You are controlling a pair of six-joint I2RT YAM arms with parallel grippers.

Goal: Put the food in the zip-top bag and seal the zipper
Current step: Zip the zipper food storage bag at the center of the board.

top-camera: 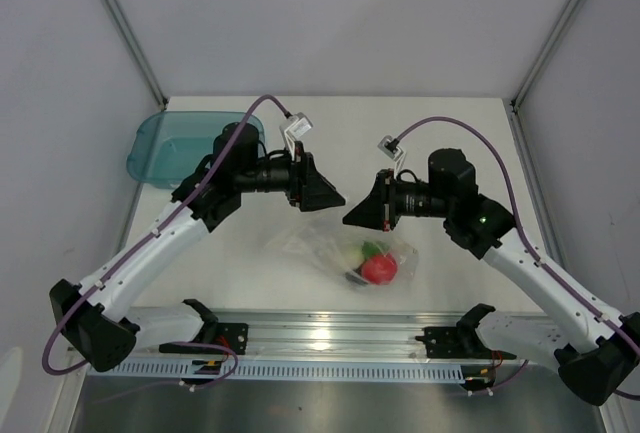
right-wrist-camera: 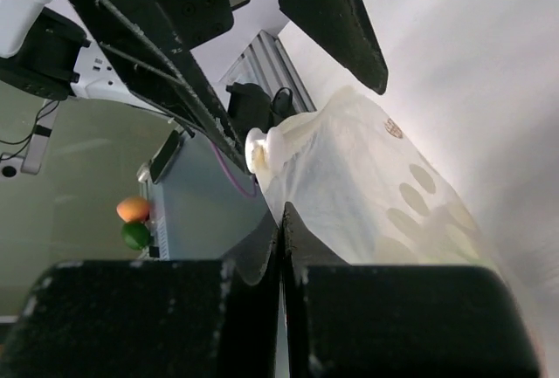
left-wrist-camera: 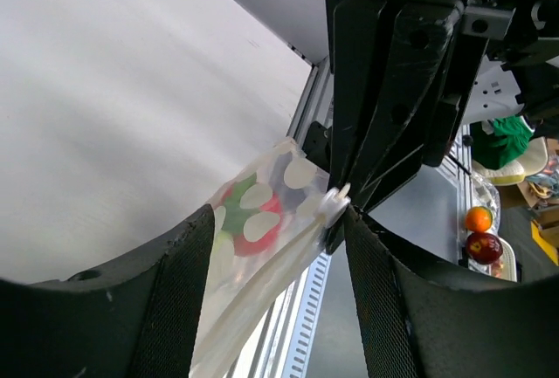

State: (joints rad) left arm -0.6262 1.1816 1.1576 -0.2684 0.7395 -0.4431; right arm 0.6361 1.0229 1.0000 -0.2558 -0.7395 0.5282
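Right wrist view: the right pincer (right-wrist-camera: pixel 280 221) has its two black fingers pressed together on the edge of the small clear crinkly plastic zip-top bag (right-wrist-camera: pixel 367 195); just past the fingertips a small white knob (right-wrist-camera: pixel 262 149) sits on that edge; beyond it the left pincer (right-wrist-camera: pixel 307 120) is spread wide, one finger on each side of the bag. The left wrist view shows the same from the other end: the bag film runs through the wide gap between the fingers, though whether it touches them I cannot tell; red and green show through the plastic here, which the right wrist view does not show. Only the top view shows the bag hanging above the white surface (top-camera: pixel 450 133) between the arms, holding the red tomato-like ball (top-camera: pixel 379 269), the white oblong radish (top-camera: pixel 352 251) and the dark round piece (top-camera: pixel 355 277); farther back left stands a translucent teal plastic tray (top-camera: pixel 160 143).
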